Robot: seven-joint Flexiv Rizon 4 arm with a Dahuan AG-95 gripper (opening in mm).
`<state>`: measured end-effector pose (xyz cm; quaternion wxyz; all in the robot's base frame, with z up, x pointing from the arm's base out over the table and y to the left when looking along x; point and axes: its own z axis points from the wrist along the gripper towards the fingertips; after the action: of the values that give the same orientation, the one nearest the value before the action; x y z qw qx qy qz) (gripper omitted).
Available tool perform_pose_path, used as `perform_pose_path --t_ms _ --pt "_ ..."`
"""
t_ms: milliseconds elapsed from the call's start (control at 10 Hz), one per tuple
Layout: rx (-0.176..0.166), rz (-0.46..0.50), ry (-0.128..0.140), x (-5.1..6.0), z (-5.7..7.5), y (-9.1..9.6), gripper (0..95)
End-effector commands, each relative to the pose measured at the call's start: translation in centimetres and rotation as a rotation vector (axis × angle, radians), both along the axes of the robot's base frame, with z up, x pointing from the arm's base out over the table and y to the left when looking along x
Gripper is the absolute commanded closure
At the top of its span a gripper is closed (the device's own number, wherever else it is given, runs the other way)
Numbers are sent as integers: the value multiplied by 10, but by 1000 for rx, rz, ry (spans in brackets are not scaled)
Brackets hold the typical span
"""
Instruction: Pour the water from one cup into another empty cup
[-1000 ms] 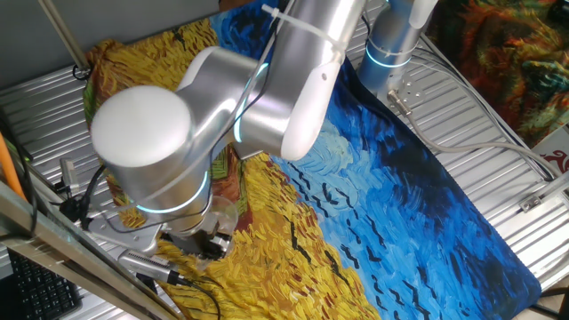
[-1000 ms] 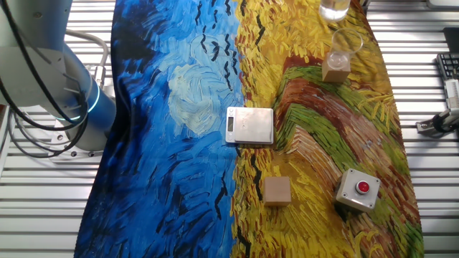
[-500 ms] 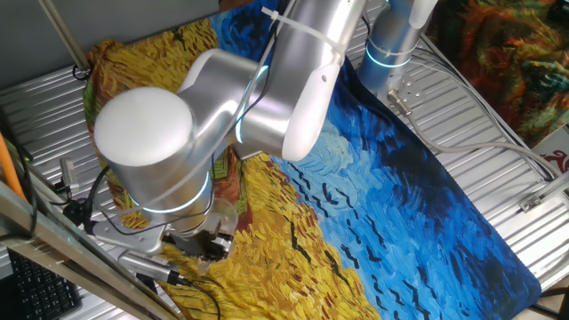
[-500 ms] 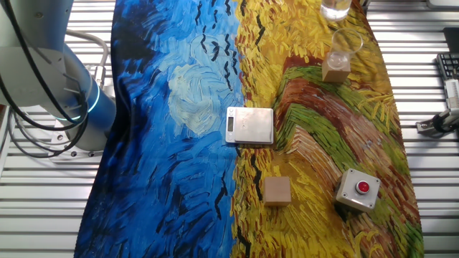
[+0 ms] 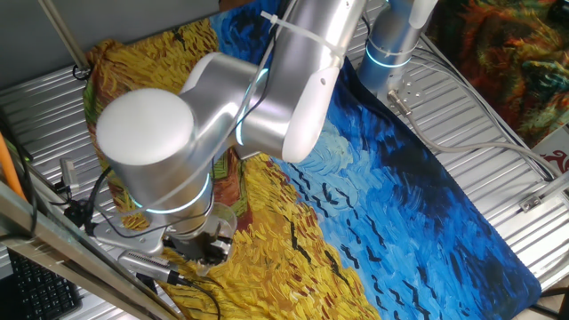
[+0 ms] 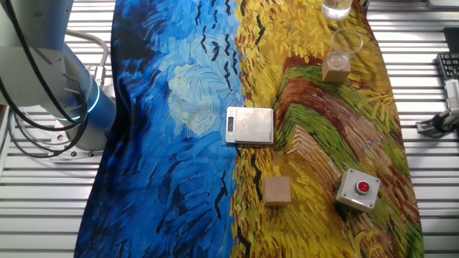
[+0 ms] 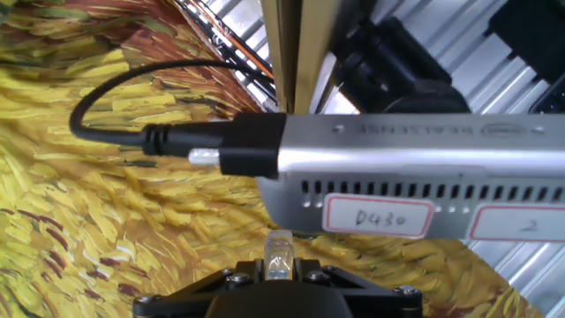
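I see the clear tumbler [image 6: 336, 8] at the cloth's [image 6: 179, 143] far edge, the translucent cup [image 6: 343, 44] near it on a block [image 6: 335, 69]. My gripper [image 5: 203, 246] is nearly pressed together.

The silver arm [image 5: 293, 80] reaches down across the surface, wrist bent low. Its end effector [image 5: 203, 246] sits close to the cloth.

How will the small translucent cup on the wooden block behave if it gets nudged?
The small translucent cup looks narrow and thin-walled, so it is probably light and easy to tip or slide. It stands on the wooden block, so it may fall off. Its smooth walls could be slippery in a grip.
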<state>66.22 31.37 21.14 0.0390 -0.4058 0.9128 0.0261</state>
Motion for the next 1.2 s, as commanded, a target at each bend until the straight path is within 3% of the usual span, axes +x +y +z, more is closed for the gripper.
perform_pose_path --t_ms 100,900,1200 --pt "3 11 2 0 0 0 950" --pt "26 88 -2 1 -2 2 950" --pt "11 169 -6 1 -3 3 950"
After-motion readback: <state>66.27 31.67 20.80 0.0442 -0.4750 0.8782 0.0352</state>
